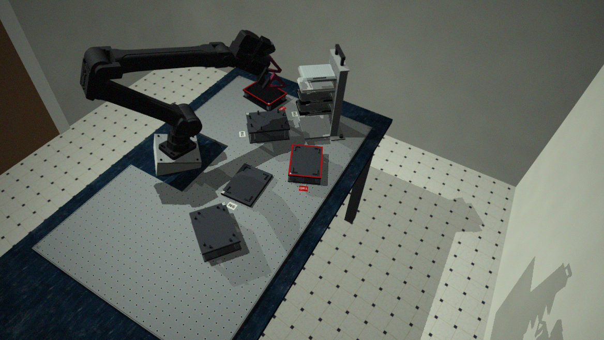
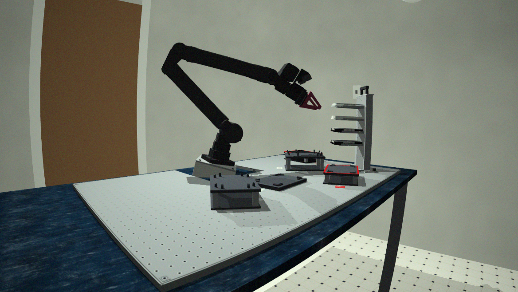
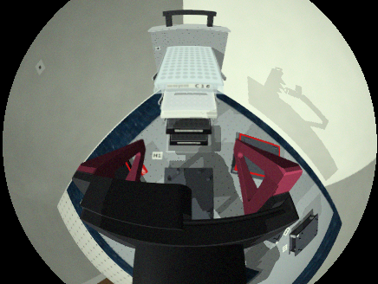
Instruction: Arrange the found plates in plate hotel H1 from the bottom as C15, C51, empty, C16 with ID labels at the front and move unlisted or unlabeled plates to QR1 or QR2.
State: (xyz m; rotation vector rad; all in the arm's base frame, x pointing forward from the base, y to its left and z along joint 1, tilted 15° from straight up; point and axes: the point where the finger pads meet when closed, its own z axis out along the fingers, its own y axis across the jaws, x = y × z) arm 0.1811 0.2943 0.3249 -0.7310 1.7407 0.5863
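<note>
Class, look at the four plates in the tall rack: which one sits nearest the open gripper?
The top white plate, level with the open gripper; the other three sit on lower shelves.

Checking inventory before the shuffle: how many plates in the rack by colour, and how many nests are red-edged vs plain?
Pale plates in the rack: 2
Dark plates in it: 2
Red-edged nests: 2
Plain dark nests: 3
Total: 9
</note>
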